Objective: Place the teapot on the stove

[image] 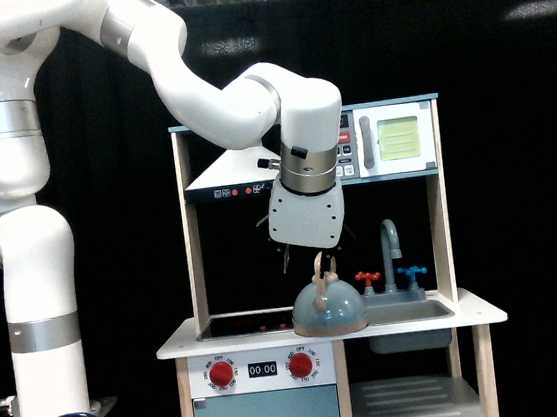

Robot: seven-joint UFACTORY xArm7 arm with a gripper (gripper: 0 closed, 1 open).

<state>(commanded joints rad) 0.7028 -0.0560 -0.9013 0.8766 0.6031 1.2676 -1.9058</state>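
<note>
Setting: a toy play kitchen (331, 363) stood against a black curtain backdrop (518, 191), with ceiling fittings dimly visible along the top edge.

Surface: a white counter (179, 349) ran the full width of the unit. The stove (241, 324), a flat glossy black panel with red burner marks, occupied the side toward the exterior view's left. A grey sink basin (408, 312) with a grey faucet (392, 246) and red and blue taps sat toward the exterior view's right.

Teapot (329, 309): grey-blue, dome-shaped, tan base rim, upright tan loop handle. It rested on the counter between stove and sink, its base at the stove's right edge; whether it overlapped the black panel could not be told.

Upper shelf: a toy microwave (391, 139) with a yellow-green door, and a range hood (229, 174) above the stove.

Lower front: two red knobs (220, 375) flanking a small clock display.

Arm: a white xArm7 (50, 53) reached in from the exterior view's left. The gripper (309, 257) hung directly above the teapot's handle. Its fingers were lost against the dark background, so how far they were parted, and whether they touched the handle, could not be told.
</note>
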